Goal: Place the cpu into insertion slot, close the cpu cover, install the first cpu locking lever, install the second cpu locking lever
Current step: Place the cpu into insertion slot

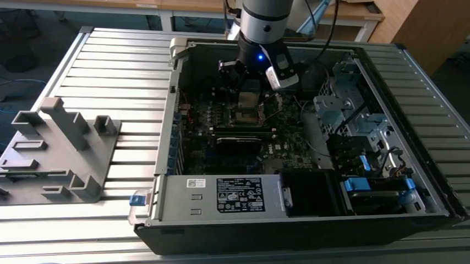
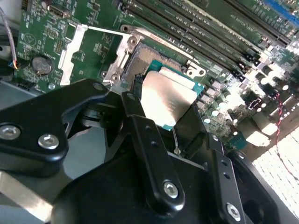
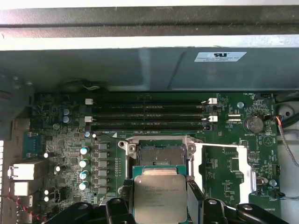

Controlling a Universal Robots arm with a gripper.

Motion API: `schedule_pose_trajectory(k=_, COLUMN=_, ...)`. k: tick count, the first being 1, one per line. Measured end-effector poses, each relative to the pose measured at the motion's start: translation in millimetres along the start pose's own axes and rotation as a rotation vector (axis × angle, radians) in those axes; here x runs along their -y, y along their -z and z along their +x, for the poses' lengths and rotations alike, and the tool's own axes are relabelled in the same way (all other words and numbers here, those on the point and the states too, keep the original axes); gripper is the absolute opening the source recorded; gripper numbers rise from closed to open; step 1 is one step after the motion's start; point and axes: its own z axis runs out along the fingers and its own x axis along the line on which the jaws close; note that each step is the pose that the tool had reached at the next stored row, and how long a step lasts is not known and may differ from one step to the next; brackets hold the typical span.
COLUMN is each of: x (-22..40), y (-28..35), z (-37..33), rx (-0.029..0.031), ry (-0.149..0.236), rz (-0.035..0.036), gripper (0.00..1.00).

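My gripper [image 1: 250,100] is shut on the cpu [image 3: 156,196], a flat square chip with a dull silver top and a green edge. In the second wrist view the cpu [image 2: 166,99] sits between the black fingers [image 2: 135,112], with the gripper [image 2: 166,109] hovering a little above the motherboard. The insertion slot [image 3: 158,156] lies open just beyond the chip, its dark contact field bare. The cpu cover [image 3: 251,179], a thin silvery frame, is swung open beside the slot, and it shows again as the cpu cover [image 2: 70,51]. In the exterior view the slot [image 1: 246,116] is right below the gripper.
The open computer case [image 1: 165,137] walls in the board on all sides. Memory slots [image 3: 149,116] run beside the socket. A drive cage and cables [image 1: 353,121] fill the exterior view's right. A grey fixture [image 1: 59,148] stands on the slatted table at the left.
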Motion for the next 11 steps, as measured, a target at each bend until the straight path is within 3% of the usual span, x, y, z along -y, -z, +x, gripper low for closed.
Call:
schedule_pose_trajectory(k=6, x=0.2, y=-2.2, z=-0.1, rx=0.0003, ry=-0.003, rz=0.0001, gripper=0.54)
schedule_pose_trajectory(k=11, x=0.3, y=-2.9, z=-0.1, rx=0.0046, ry=-0.056, rz=-0.0002, gripper=0.54)
